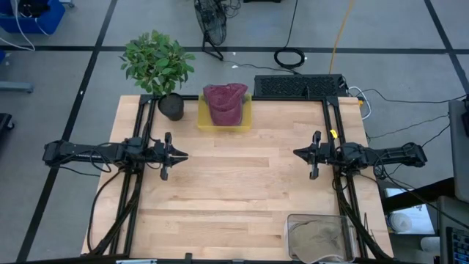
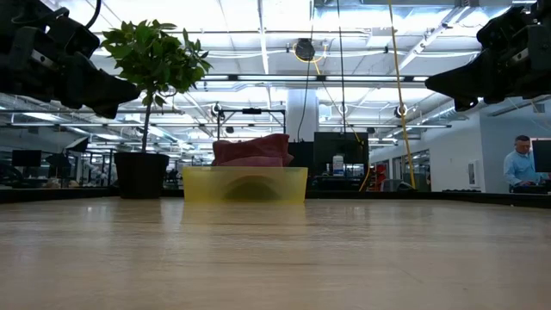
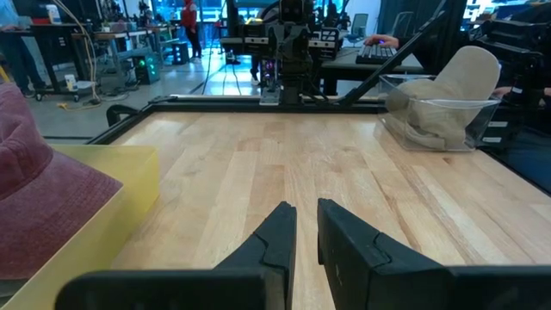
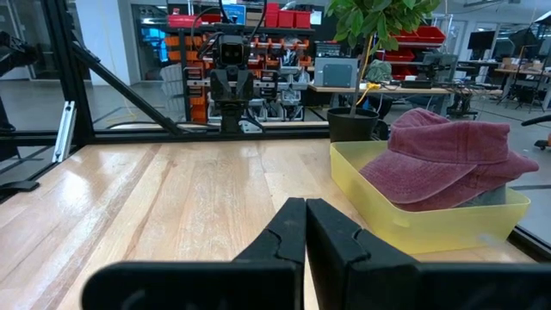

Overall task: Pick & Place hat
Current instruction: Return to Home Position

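high view is showing the faded red cap [image 1: 224, 103] lying crumpled in the yellow bin [image 1: 201, 122] at the table's [image 1: 242, 183] 12 o'clock, and the tan brown cap [image 1: 319, 238] in the transparent bin [image 1: 292, 220] at 5 o'clock. left gripper [image 1: 183, 155] at 9, slightly open, and right gripper [image 1: 297, 152] at 3, clenched, are hovering, grasping nothing.

The table [image 1: 242, 191] is bare and wide across its middle. Obstacles stand only at the edges: yellow bin [image 1: 223, 123] and plant [image 1: 157, 66] at the far side, transparent bin [image 1: 319, 238] probably reaching the near right corner
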